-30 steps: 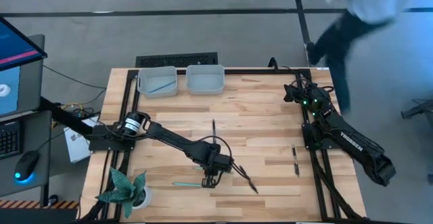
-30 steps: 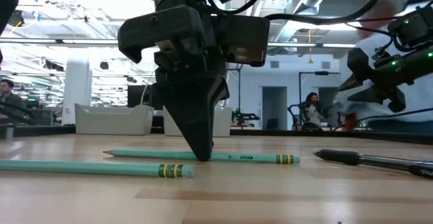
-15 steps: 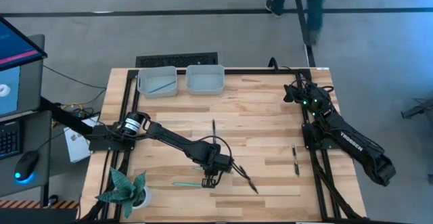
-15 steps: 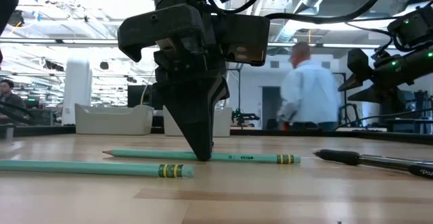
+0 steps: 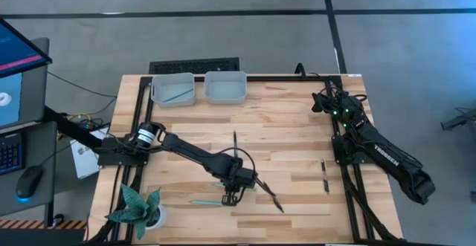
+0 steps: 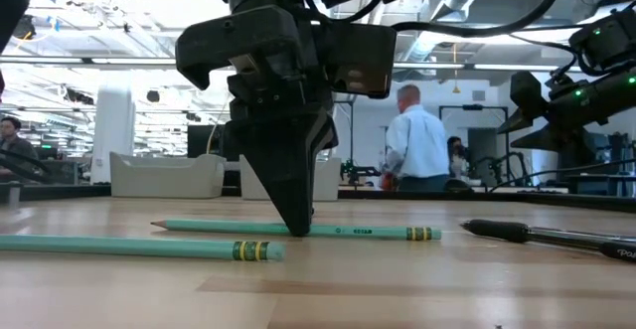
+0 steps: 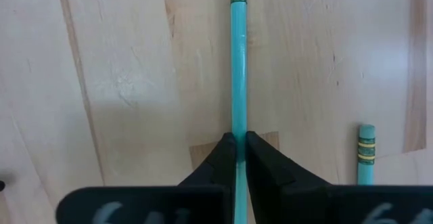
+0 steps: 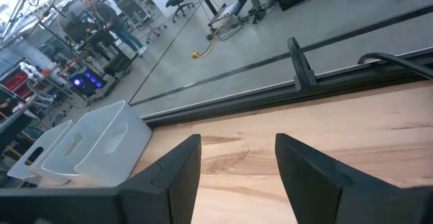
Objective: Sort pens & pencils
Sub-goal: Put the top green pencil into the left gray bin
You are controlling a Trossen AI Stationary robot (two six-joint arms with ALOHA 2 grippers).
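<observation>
Your left gripper (image 5: 230, 199) is down at the table (image 5: 297, 134), its fingers (image 7: 223, 158) pinched tight on a teal pencil (image 7: 238, 61). In the left wrist view the pencil runs straight out from between the closed fingertips, its banded end farthest from them. From the low camera the gripper (image 6: 297, 228) stands nearly upright with its tips meeting on that pencil (image 6: 358, 232), which lies flat on the wood.

Just beside the gripper, a second teal pencil (image 5: 202, 201) lies on the table; in the low view it (image 6: 139, 247) sits nearer the camera than the gripped one, and the wrist view catches only its banded end (image 7: 366, 153). On the other side of the gripper, close by, a black pen (image 5: 269, 196) lies slanted. Another black pen (image 5: 235, 140) lies beyond the gripper, toward the far edge. Farther that way, two light bins stand side by side at the table's far edge: the left bin (image 5: 172, 89) holds a teal pencil (image 5: 176, 94), and nothing can be seen inside the right bin (image 5: 225, 87).

Well apart, toward the right arm, one more black pen (image 5: 325, 176) lies near the table's edge. Your right gripper (image 5: 318, 102) waits over the far right corner with its fingers (image 8: 179, 170) spread and nothing between them.

A potted plant (image 5: 139, 206) stands at the near left corner. A person (image 6: 414, 150) stands in the room behind the table
</observation>
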